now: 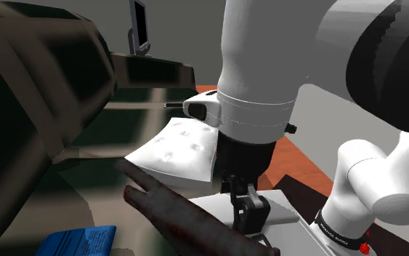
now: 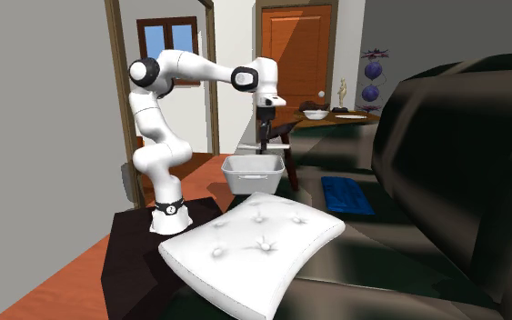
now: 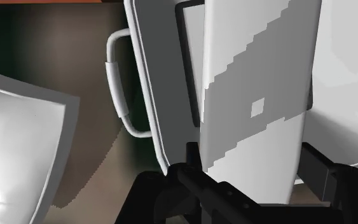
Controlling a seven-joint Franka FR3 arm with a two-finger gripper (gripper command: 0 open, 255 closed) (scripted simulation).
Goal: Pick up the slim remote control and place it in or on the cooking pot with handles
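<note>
The slim remote control [image 3: 254, 108] is drawn as a pale grey and white slab, clasped between my two black fingers. My gripper [image 3: 254, 168] is shut on it. Straight under the remote lies the grey cooking pot, with its rim [image 3: 152, 95] and one looped handle [image 3: 117, 89] showing. In the second exterior view my gripper [image 2: 264, 127] points down and the remote [image 2: 262, 145] hangs as a thin pale strip just above the pot [image 2: 254, 173]. In the shoulder view my gripper [image 1: 250, 222] hangs over the pale pot [image 1: 282, 214].
A white tufted cushion [image 2: 254, 241] lies on the dark sofa [image 2: 454, 182], close beside the pot. A blue flat thing [image 2: 346, 195] rests on the seat further along. A long dark reddish bar [image 1: 173, 211] crosses the shoulder view near the gripper. A table with bowls [image 2: 336, 116] stands behind.
</note>
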